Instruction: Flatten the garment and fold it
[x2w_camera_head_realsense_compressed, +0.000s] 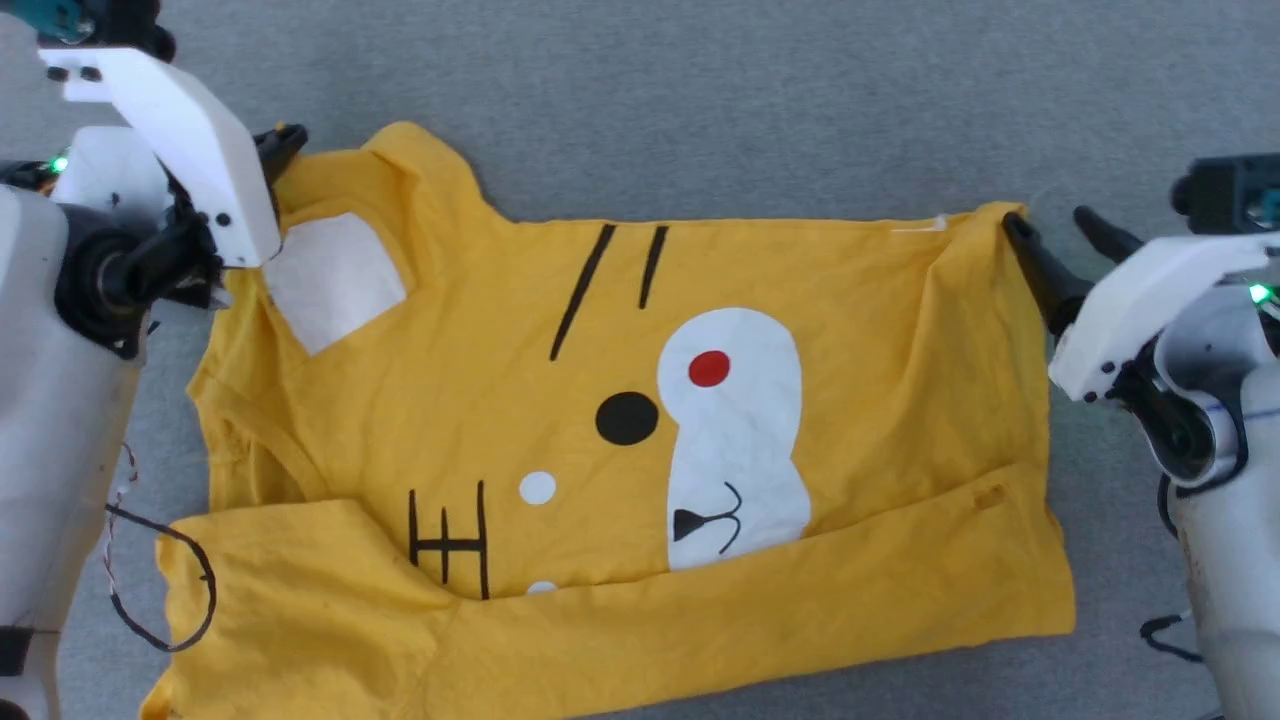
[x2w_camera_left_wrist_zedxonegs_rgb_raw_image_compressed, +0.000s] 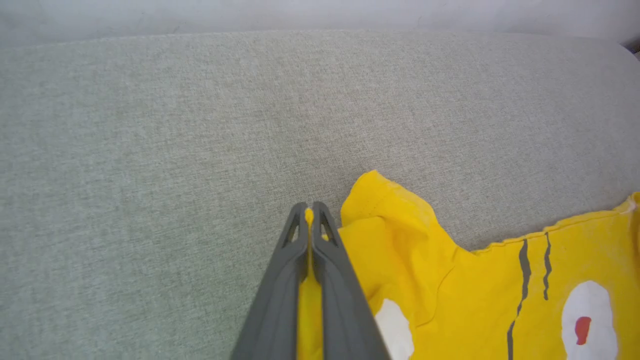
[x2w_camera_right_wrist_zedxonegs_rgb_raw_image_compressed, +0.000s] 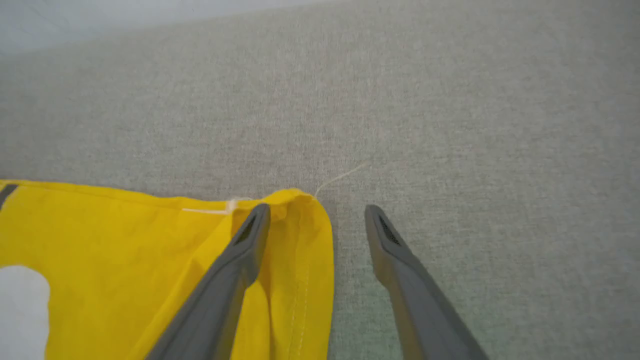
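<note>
Left claw (x2w_camera_left_wrist_zedxonegs_rgb_raw_image_compressed: 310, 214) pinches garment (x2w_camera_head_realsense_compressed: 480, 400); right claw (x2w_camera_right_wrist_zedxonegs_rgb_raw_image_compressed: 317, 214) gapes.

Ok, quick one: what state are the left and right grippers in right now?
Left gripper: shut on the T-shirt, yellow cloth pinched between its fingers.
Right gripper: open, one finger over the T-shirt's corner, gripping nothing.

You can't see the near left corner of the shirt (x2w_camera_head_realsense_compressed: 480, 380): the head view's bottom edge cuts it off. Its folded-up flap (x2w_camera_head_realsense_compressed: 700, 620) covers the lowest part of the print (x2w_camera_head_realsense_compressed: 735, 420). A white cover (x2w_camera_head_realsense_compressed: 190, 150) hides most of the left gripper (x2w_camera_head_realsense_compressed: 283, 143).
</note>
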